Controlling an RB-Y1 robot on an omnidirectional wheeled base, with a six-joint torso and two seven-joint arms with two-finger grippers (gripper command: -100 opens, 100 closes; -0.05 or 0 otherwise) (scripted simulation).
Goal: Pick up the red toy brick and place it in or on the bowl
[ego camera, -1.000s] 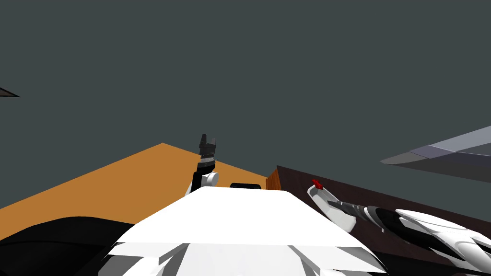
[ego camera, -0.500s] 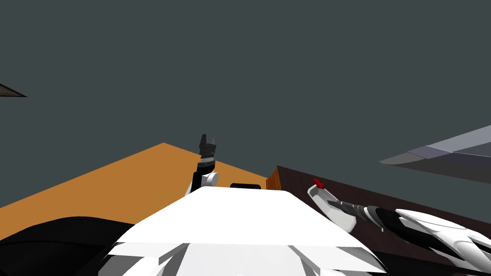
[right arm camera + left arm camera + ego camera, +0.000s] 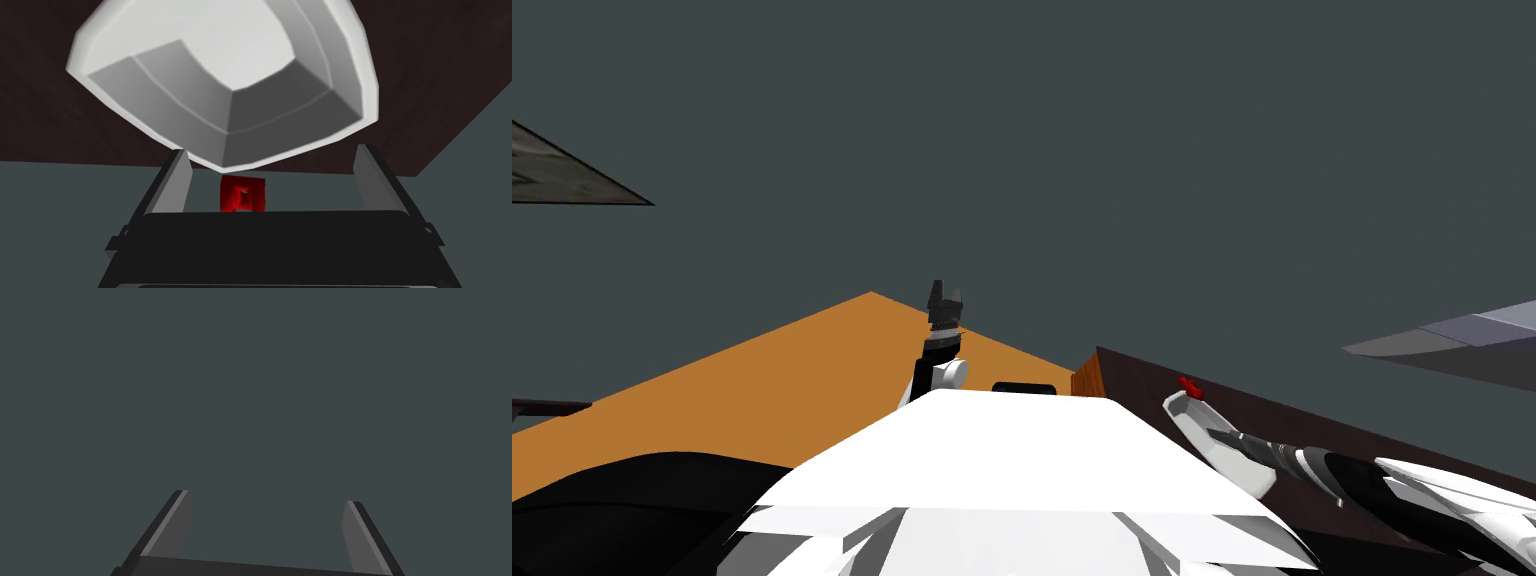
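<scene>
**Right wrist view: brick sits beyond open fingers, right at the bowl's rim**

So the right tool (image 3: 271, 148) has its fingers spread wide. The red toy brick (image 3: 243, 194) is beyond them, seen through the gap between them, and neither finger touches it. Nothing is being gripped. The white bowl (image 3: 280, 115) is right by the brick on the dark counter (image 3: 45, 125), with its hollow facing the camera. The brick lines up with the far tip of the bowl, not the middle.

In the head view the brick (image 3: 1190, 385) shows as a red speck at the tip of the bowl (image 3: 1212, 445). I can't tell whether it's resting on the rim or just beside it.

The left tool (image 3: 266, 496) is up in front of the chest, fingers apart, with nothing in it.

My read is that we're at the placing end of the job, at or around letting go. It looks marginal though, since the brick is at the edge and not over the hollow. The next move is mostly a check on where the brick ends up. If it's on or in the bowl, back the right arm straight out without clipping the rim. If not, close on it again and carry it further over the hollow.
</scene>
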